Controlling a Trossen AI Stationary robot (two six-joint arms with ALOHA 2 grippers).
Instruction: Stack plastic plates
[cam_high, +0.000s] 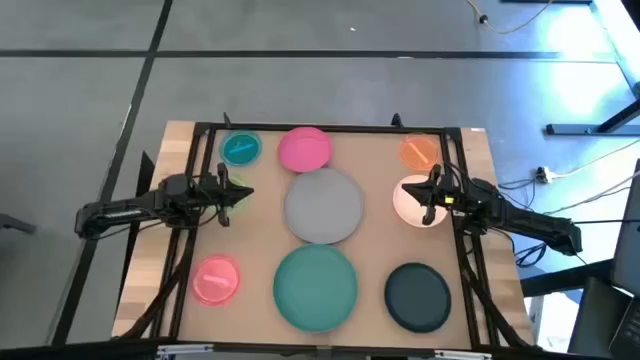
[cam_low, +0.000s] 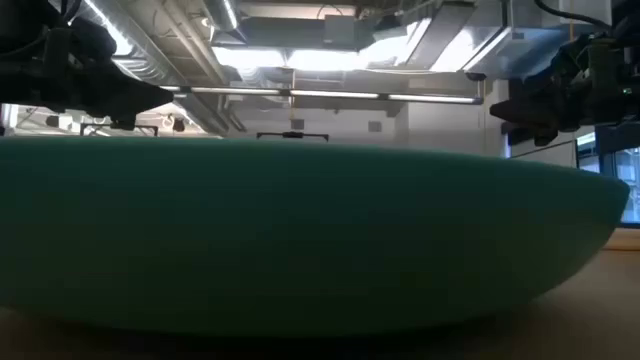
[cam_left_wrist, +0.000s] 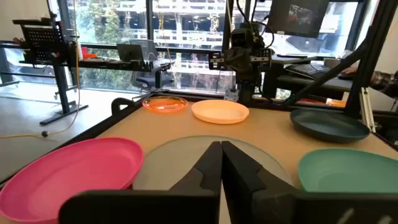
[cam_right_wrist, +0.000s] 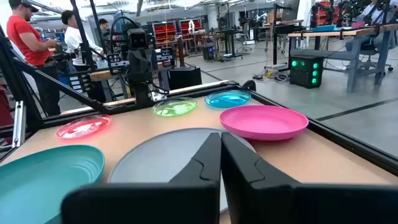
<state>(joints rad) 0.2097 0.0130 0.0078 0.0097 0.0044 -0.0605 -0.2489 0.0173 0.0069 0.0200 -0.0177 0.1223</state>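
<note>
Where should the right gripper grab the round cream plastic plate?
Grip the cream plastic plate by its raised rim, on the outer edge beneath the right gripper. It lies flat and shallow, so probably come from above, one finger inside the rim, one outside.

overhead looking down, low view close behind teal-green plate (cam_low: 300, 240), wrists facing inward

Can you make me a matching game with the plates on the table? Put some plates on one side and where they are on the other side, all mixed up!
Plates:
1. large grey plate
2. dark slate plate
3. small pink plate
4. cream plate

Places, seen from above:
A. under the right gripper
B. middle of the table
C. front corner on the left arm's side
D. front corner on the right arm's side

Pairs: 1-B, 2-D, 3-C, 4-A
</note>
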